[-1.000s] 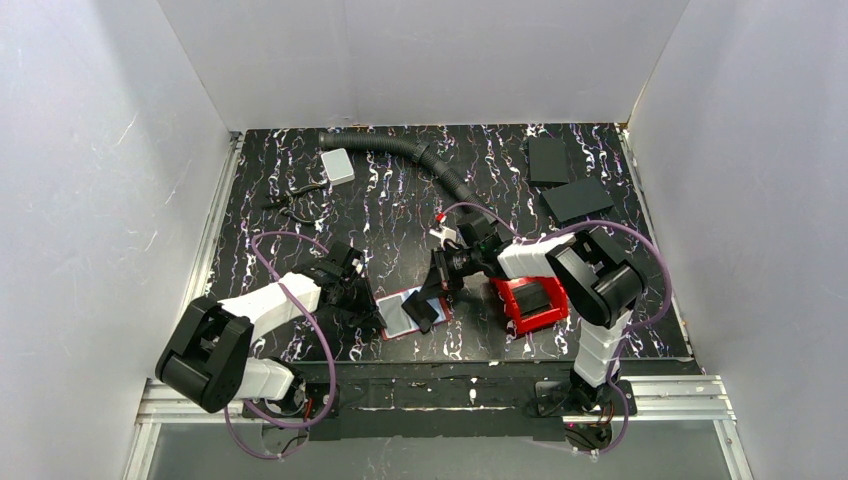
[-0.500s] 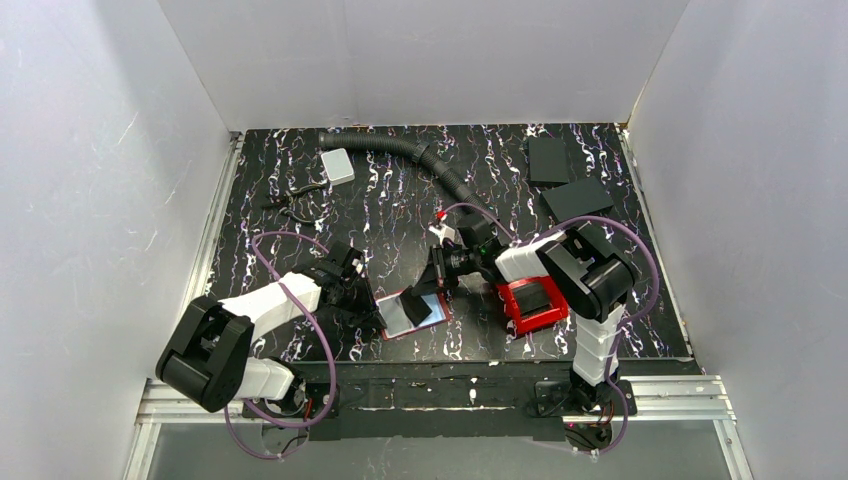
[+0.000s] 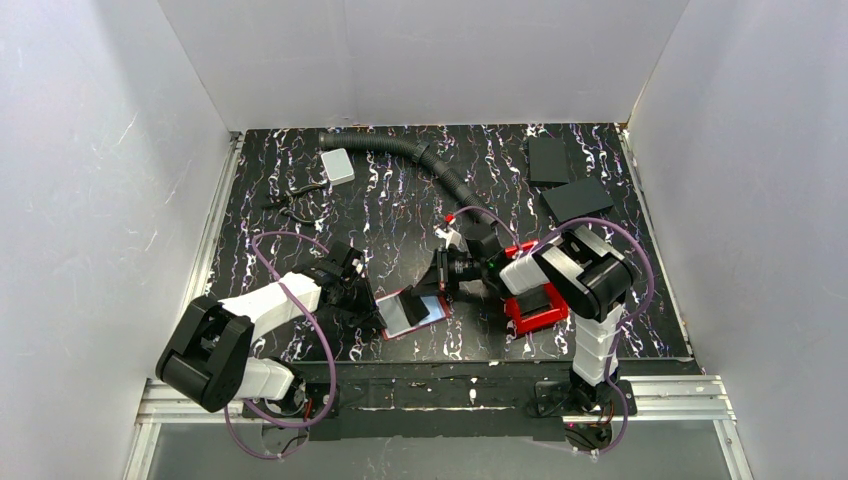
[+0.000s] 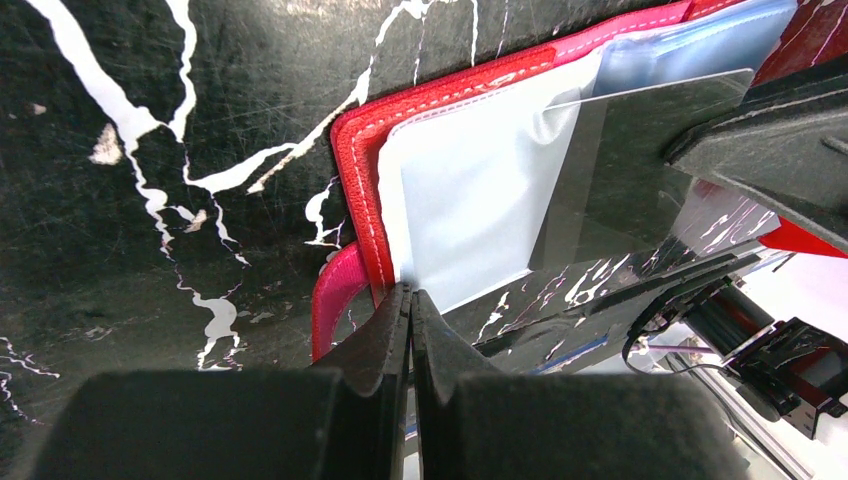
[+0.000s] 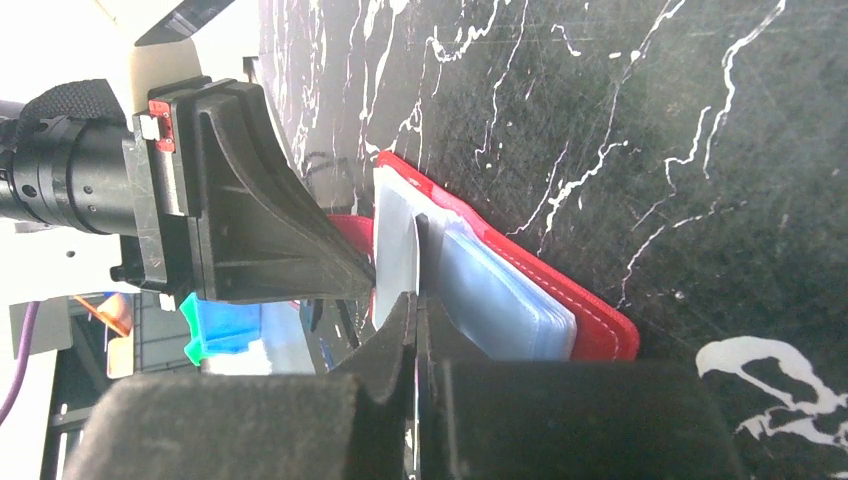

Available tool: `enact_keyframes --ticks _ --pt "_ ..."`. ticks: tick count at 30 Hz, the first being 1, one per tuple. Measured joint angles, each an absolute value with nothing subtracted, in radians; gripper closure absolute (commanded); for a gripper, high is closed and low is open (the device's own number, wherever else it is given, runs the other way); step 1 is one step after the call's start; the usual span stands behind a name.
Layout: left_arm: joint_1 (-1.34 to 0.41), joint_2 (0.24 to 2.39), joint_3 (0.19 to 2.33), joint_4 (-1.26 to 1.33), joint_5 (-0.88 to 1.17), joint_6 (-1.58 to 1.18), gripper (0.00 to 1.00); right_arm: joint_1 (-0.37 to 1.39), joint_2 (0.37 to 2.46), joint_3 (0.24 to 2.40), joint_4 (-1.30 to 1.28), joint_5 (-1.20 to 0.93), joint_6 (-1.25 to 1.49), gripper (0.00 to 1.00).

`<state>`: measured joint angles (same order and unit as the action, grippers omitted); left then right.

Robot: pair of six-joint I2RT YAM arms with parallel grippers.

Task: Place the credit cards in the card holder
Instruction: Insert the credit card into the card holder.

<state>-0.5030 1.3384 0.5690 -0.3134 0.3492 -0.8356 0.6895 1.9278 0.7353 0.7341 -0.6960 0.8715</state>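
Observation:
The red card holder (image 3: 400, 320) lies open on the black table, with pale blue sleeves (image 5: 500, 300) inside. My left gripper (image 3: 367, 301) is shut on its left edge by the clasp tab (image 4: 335, 300); in the left wrist view its tips (image 4: 410, 300) pinch the red rim (image 4: 360, 180). My right gripper (image 3: 424, 302) is shut on a thin credit card. That card shows edge-on in the right wrist view (image 5: 419, 250) and as a shiny sheet in the left wrist view (image 4: 620, 160), its end over the white sleeve (image 4: 470, 200). Other cards are out of view.
A red plastic bin (image 3: 537, 305) stands just right of the holder under the right arm. Two black slabs (image 3: 577, 199) lie at the back right. A black corrugated hose (image 3: 400, 150), a grey pad (image 3: 338, 165) and a small dark tool (image 3: 295, 202) lie at the back.
My right wrist has turned a little, and the card is still over the open holder. The left gripper has kept its hold.

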Motion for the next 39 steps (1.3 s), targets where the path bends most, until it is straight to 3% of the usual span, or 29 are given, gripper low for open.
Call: enact_keyframes --ticks 17,20,30,33,38,39 --pt "-0.503 1.336 0.566 -0.314 0.352 -0.838 1.00 0.746 1.933 0.661 0.907 -0.592 0.954 0.99" --pt "-0.503 1.334 0.564 -0.314 0.352 -0.838 1.00 0.765 1.933 0.664 0.883 -0.559 0.940 0.81" --pt "-0.503 1.323 0.552 -0.295 0.352 -0.841 1.00 0.787 1.833 0.731 0.547 -0.496 0.742 0.73" --pt "-0.503 1.322 0.551 -0.291 0.352 -0.842 1.00 0.787 1.818 0.731 0.509 -0.499 0.710 0.60" --pt "-0.503 1.322 0.551 -0.291 0.352 -0.842 1.00 0.789 1.734 0.731 0.358 -0.475 0.661 0.59" --pt "-0.503 1.322 0.551 -0.290 0.352 -0.842 1.00 0.789 1.725 0.730 0.337 -0.473 0.654 0.55"
